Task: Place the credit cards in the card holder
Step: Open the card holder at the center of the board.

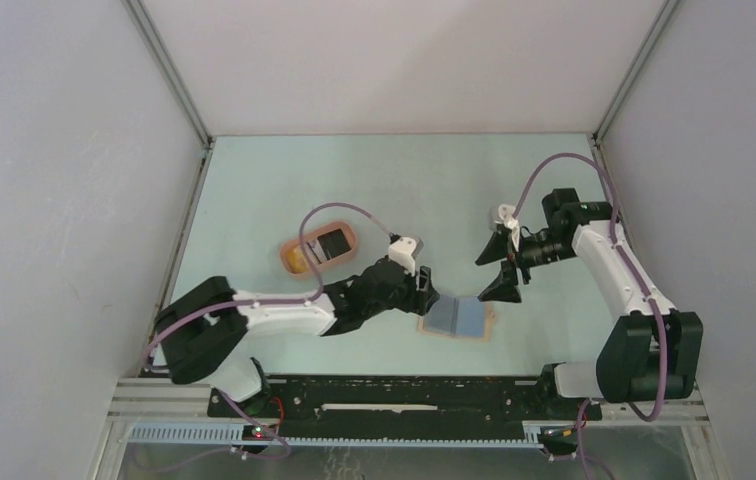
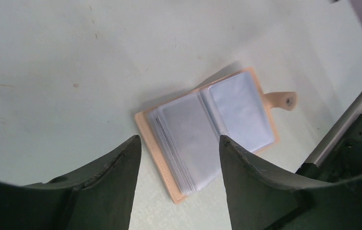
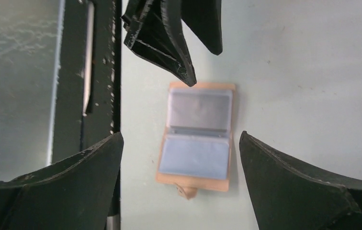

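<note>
Two pincers are seen near the open card holder (image 1: 457,319), which lies flat on the bench (image 1: 404,170) close to its front edge, between the arms, with its clear sleeves (image 2: 193,134) facing up. The left pincer (image 1: 422,292) is held just over the holder's left edge, jaws parted and nothing between them. The right pincer (image 1: 499,270) hangs above and beyond the holder's right side, spread wide and likewise empty. A black card (image 1: 332,243) and a yellow-orange card (image 1: 297,258) are seen in the salmon-pink tray (image 1: 354,245), well apart from the holder. Whether any sleeve is already filled cannot be told. A card is probably to be fetched next, and the left arm is judged the nearer to the tray. The card would best be pinched by one short edge, so that most of its length is left free. The holder should be pinned flat by the other pincer. The free edge should be lined up squarely with a sleeve mouth and slid in at a shallow angle, since the soft pages may buckle or the holder may skid.
</note>
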Robot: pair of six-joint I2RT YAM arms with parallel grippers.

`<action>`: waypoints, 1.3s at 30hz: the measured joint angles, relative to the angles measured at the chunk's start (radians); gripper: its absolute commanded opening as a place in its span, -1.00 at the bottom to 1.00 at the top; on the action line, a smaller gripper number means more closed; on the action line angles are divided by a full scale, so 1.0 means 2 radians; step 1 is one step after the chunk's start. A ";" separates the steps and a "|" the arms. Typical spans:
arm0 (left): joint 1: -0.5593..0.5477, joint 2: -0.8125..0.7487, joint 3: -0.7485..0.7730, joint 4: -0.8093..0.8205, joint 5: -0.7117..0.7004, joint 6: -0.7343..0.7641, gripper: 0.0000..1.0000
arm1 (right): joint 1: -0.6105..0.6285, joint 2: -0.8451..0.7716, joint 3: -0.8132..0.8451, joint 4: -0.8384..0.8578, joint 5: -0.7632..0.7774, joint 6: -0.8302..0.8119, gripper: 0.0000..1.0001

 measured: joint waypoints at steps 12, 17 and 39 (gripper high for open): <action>-0.016 -0.249 -0.138 0.100 -0.084 0.093 0.93 | 0.111 -0.152 -0.097 0.247 0.200 0.363 0.99; -0.015 -0.322 -0.162 0.113 -0.125 0.114 0.94 | 0.099 -0.085 -0.037 0.260 0.173 0.418 0.42; 0.026 -0.064 -0.137 0.101 0.143 -0.036 -0.13 | 0.168 0.204 -0.021 0.197 0.312 0.459 -0.97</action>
